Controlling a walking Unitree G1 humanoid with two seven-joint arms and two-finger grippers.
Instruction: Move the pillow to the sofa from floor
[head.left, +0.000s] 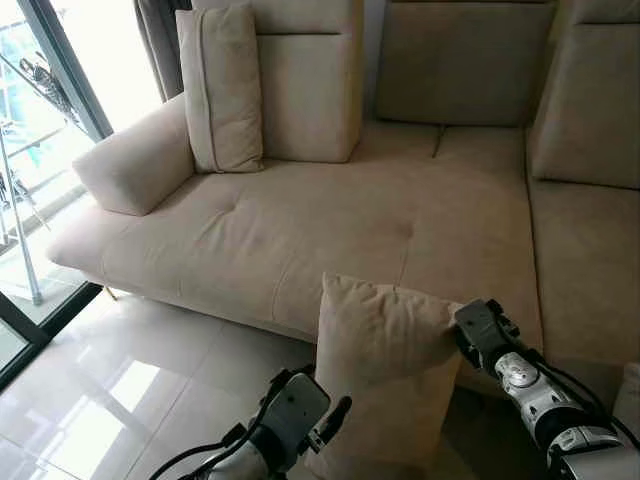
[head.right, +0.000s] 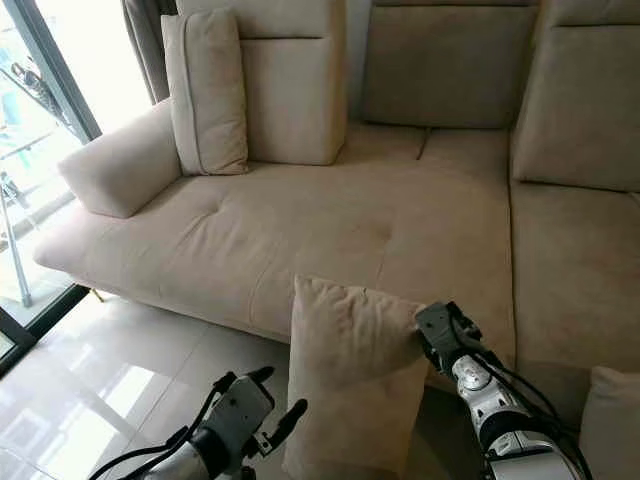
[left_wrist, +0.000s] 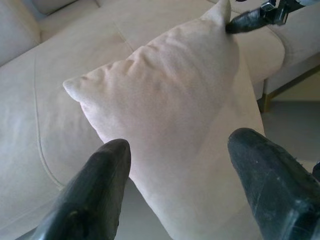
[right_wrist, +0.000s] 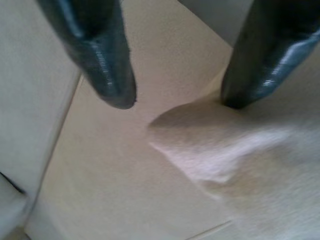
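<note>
glossy tiled floor (head.left: 120, 390) reflects daylight from the glass door (head.left: 40, 110) on the left; a dark curtain (head.left: 160, 40) hangs far left.

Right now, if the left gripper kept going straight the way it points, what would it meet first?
Most likely the pillow. The left gripper has its jaws open and aimed at the cushion's broad face, with the sofa seat behind it. How near it is stays unclear.

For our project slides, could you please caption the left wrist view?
Open left gripper reaching toward the beige pillow before the sofa, right gripper at its far corner.
</note>
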